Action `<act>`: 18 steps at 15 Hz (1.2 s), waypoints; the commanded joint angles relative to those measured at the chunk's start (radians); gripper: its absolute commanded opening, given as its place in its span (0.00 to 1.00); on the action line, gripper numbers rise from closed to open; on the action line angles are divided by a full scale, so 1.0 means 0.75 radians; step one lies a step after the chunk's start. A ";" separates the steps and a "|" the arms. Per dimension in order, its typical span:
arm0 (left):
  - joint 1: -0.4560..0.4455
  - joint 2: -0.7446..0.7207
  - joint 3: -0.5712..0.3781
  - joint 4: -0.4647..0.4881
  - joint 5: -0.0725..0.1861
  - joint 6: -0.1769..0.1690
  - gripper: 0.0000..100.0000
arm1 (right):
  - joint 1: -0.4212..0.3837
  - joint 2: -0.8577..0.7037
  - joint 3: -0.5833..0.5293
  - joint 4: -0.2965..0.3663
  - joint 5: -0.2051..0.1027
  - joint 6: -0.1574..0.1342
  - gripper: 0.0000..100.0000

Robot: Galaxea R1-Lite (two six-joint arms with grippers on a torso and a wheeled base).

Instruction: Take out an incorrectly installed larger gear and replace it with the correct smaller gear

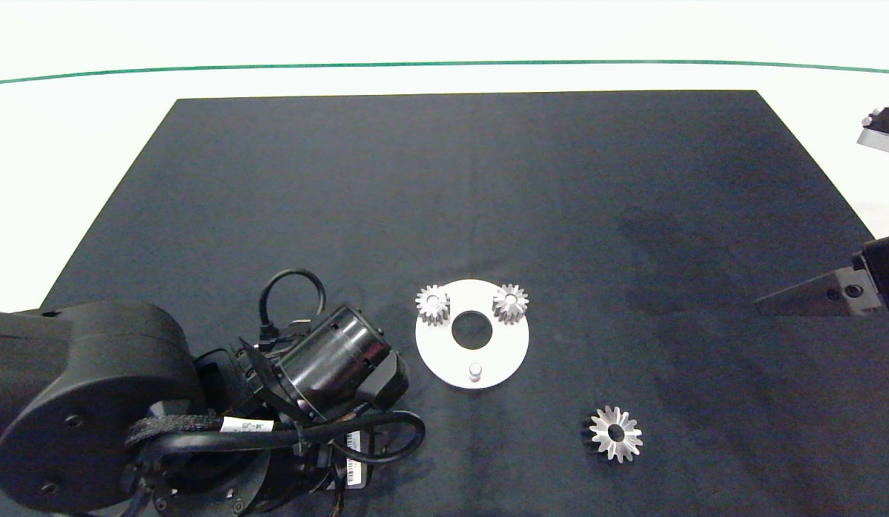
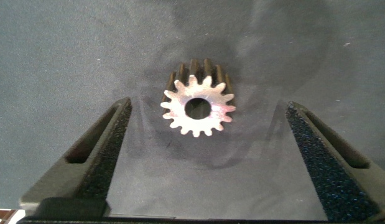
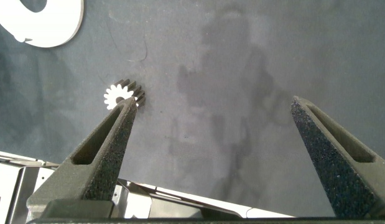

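The smaller gear (image 2: 198, 107), silver with short blunt teeth, lies flat on the black mat in the left wrist view. My left gripper (image 2: 208, 104) is open above it, a finger on each side and neither touching. In the head view the left arm (image 1: 329, 366) hides that gear. The larger gear (image 1: 615, 434), with long flared teeth, lies loose on the mat to the front right of the white disc (image 1: 434, 352); the same larger gear (image 3: 122, 94) shows in the right wrist view. The disc's front peg (image 1: 475, 371) is bare. My right gripper (image 3: 212, 102) stays open at the right edge.
Two small gears (image 1: 433, 304) (image 1: 510, 302) sit on the disc's two rear pegs, and the disc has a round centre hole (image 1: 471, 330). The black mat (image 1: 487, 187) ends at the white table on all sides. A grey fixture (image 1: 882, 133) shows at the far right.
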 commanded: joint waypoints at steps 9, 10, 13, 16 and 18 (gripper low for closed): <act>-0.008 -0.013 0.044 -0.057 0.014 -0.005 0.76 | 0.001 0.002 0.002 0.008 0.000 0.000 1.00; -0.010 -0.013 0.046 -0.059 0.018 -0.005 0.74 | 0.001 0.004 0.002 0.006 0.000 0.000 1.00; -0.020 -0.015 0.056 -0.059 0.020 -0.005 0.68 | 0.001 0.002 0.002 0.006 0.000 0.000 1.00; -0.041 -0.015 0.058 -0.061 0.022 -0.005 0.62 | 0.001 0.002 0.002 0.006 0.000 0.000 1.00; -0.039 -0.015 0.058 -0.066 0.022 -0.005 0.58 | 0.001 0.002 0.002 0.006 0.000 0.000 1.00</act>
